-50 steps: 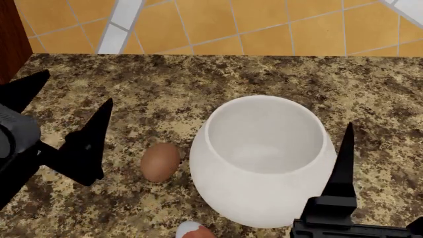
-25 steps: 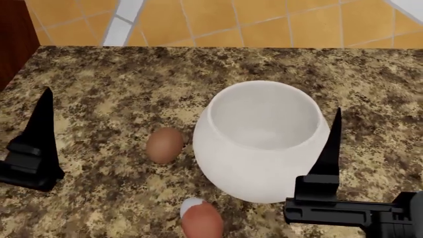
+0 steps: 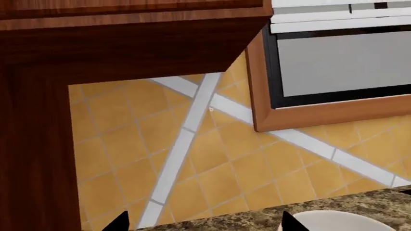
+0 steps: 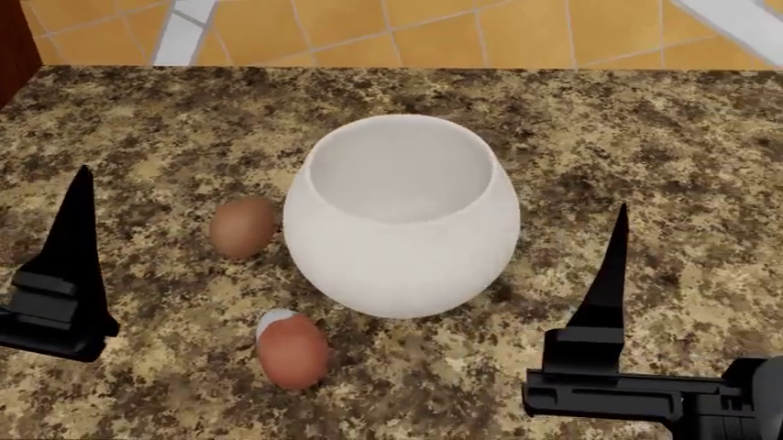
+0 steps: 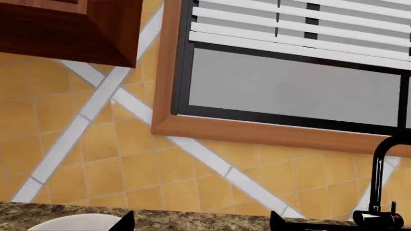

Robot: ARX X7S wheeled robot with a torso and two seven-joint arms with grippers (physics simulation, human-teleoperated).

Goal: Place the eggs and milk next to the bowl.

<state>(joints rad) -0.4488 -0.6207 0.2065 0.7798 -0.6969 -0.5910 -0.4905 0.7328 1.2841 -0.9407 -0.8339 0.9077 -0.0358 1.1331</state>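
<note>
The white bowl (image 4: 402, 215) stands on the speckled counter (image 4: 636, 137) in the head view. A plain brown egg (image 4: 242, 226) lies just left of it. A reddish egg with a white cap (image 4: 292, 349) lies near its front left. The milk is out of view. One finger of my left gripper (image 4: 73, 252) rises left of the eggs, and one finger of my right gripper (image 4: 607, 280) rises right of the bowl. In the wrist views my left gripper (image 3: 204, 224) and right gripper (image 5: 202, 222) are open and empty. Each wrist view shows a slice of bowl rim (image 3: 340, 220) (image 5: 70, 223).
A tiled wall (image 4: 367, 27) runs behind the counter. The wrist views show a dark wood cabinet (image 3: 96, 43), a window with blinds (image 5: 289, 72) and a black faucet (image 5: 385, 192) off to the right.
The head view has shifted, so the bowl and eggs sit further left and the capped egg shows fully. My left gripper swung from tilted to upright a second ago and has held since.
</note>
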